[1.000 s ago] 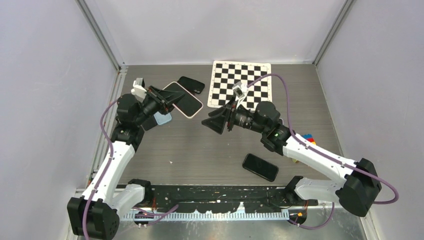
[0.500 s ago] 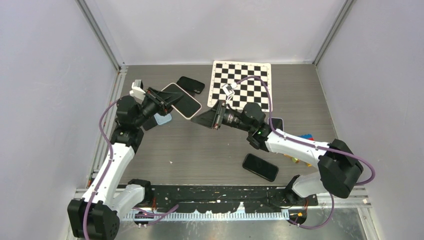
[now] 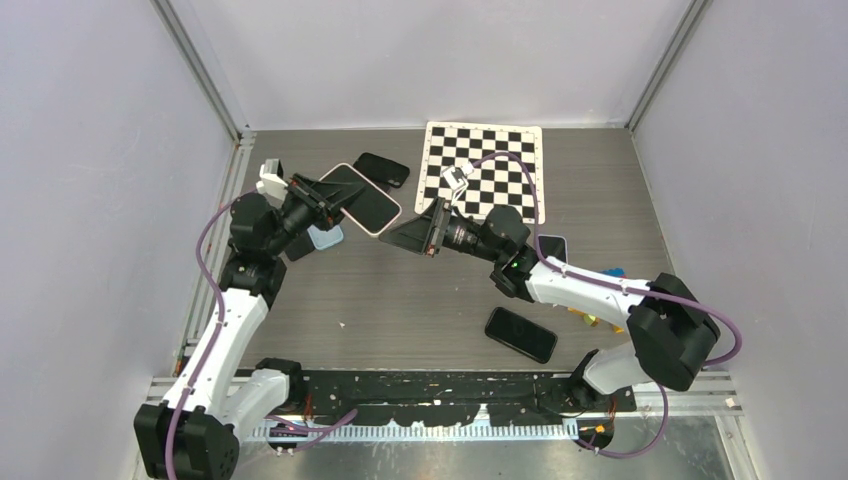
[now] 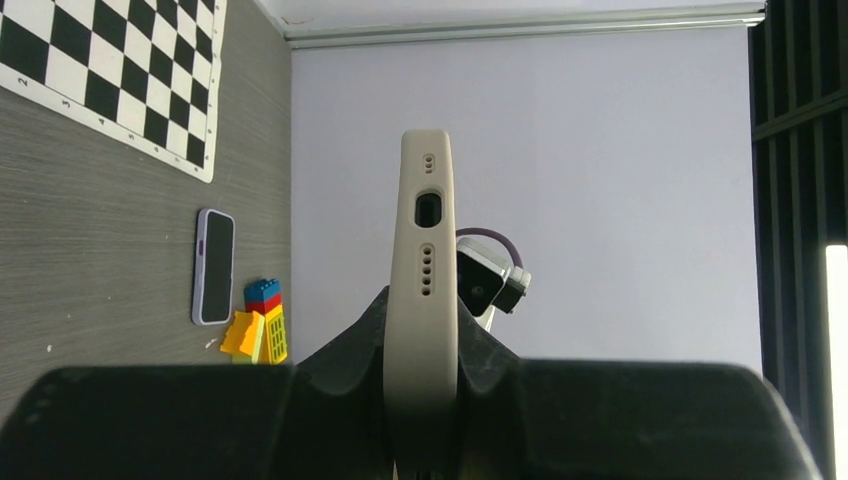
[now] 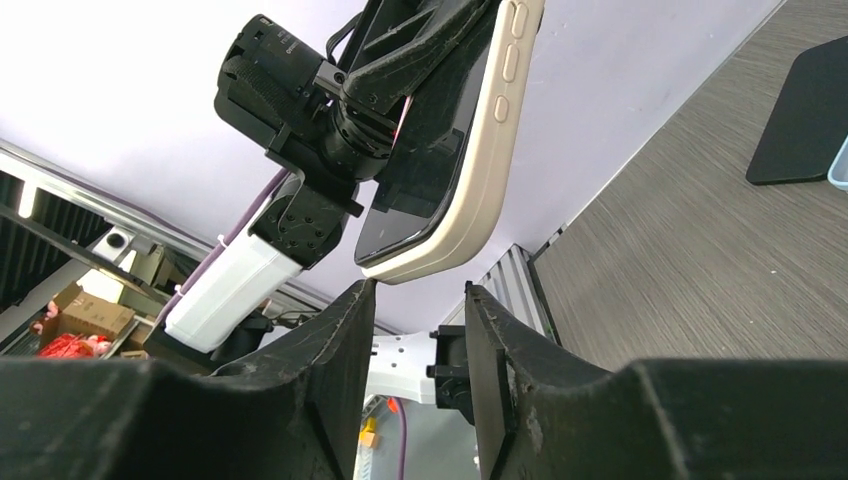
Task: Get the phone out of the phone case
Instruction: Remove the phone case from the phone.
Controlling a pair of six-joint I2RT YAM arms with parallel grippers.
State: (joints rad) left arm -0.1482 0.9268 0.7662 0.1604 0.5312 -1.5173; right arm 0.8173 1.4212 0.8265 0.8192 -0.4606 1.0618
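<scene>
Top external view: left hand (image 3: 322, 197) is clamped on one end of the phone case (image 3: 386, 229), with the phone (image 3: 362, 203) seated inside. The pair is held up off the desk (image 3: 400, 300), screen up. The long axis runs from the left hand out toward the right hand (image 3: 397, 238), so the free end points straight at it. The right hand is the only one placed to work that end.

Right wrist view: the fingers (image 5: 345, 330) are a narrow gap apart and hold nothing. The case's free corner sits just above that gap; contact can't be confirmed.

My read: the next move is to pinch or push at that free corner and peel the rim off the phone.
</scene>
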